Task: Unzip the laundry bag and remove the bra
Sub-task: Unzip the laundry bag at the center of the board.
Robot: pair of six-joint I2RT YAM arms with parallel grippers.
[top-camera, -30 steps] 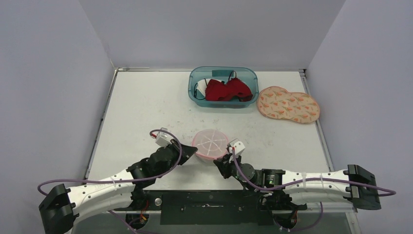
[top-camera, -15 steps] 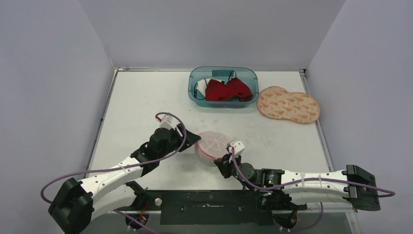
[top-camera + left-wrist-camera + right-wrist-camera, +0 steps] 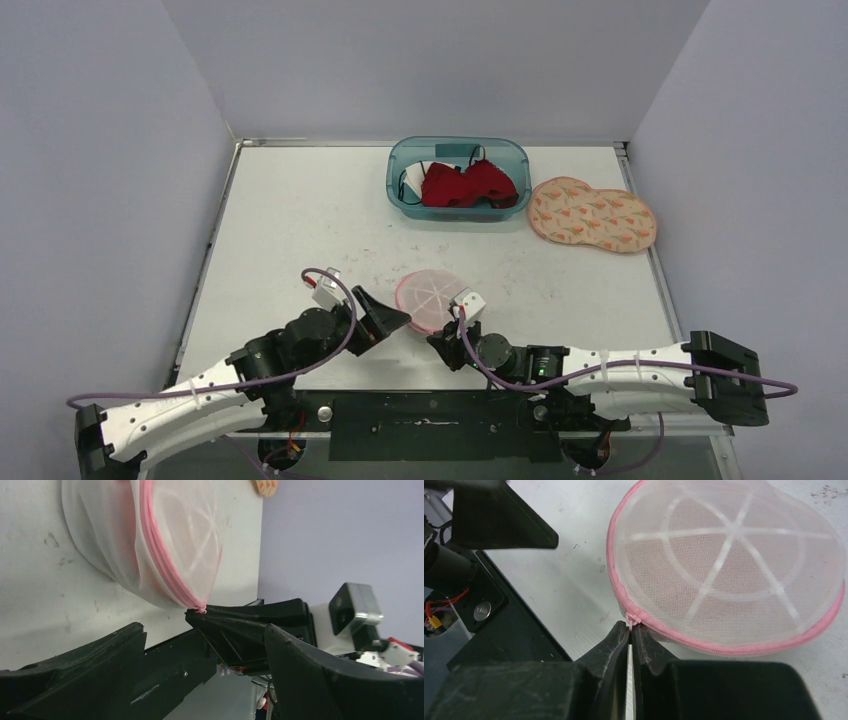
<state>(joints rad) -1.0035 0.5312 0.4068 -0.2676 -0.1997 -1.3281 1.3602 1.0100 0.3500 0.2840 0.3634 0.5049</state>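
The round laundry bag (image 3: 432,296) of white mesh with a pink zipper rim lies on the table near the front edge. It fills the right wrist view (image 3: 729,565) and the top of the left wrist view (image 3: 165,545). My right gripper (image 3: 630,627) is shut on the pink zipper pull (image 3: 630,620) at the bag's near edge (image 3: 440,338). My left gripper (image 3: 392,320) stands open just left of the bag, touching nothing (image 3: 205,630). The bra is not distinct; only a dull pinkish mass shows through the mesh.
A teal bin (image 3: 400,170) holding a red garment (image 3: 465,186) stands at the back. Right of it lies a peach patterned pad (image 3: 590,213). The black base frame (image 3: 430,412) runs along the near edge, close under both grippers.
My left gripper has opened, let go of the bag's left side and drawn back toward the near edge. The bag still stands puffed up. The right gripper keeps hold of the zipper pull.
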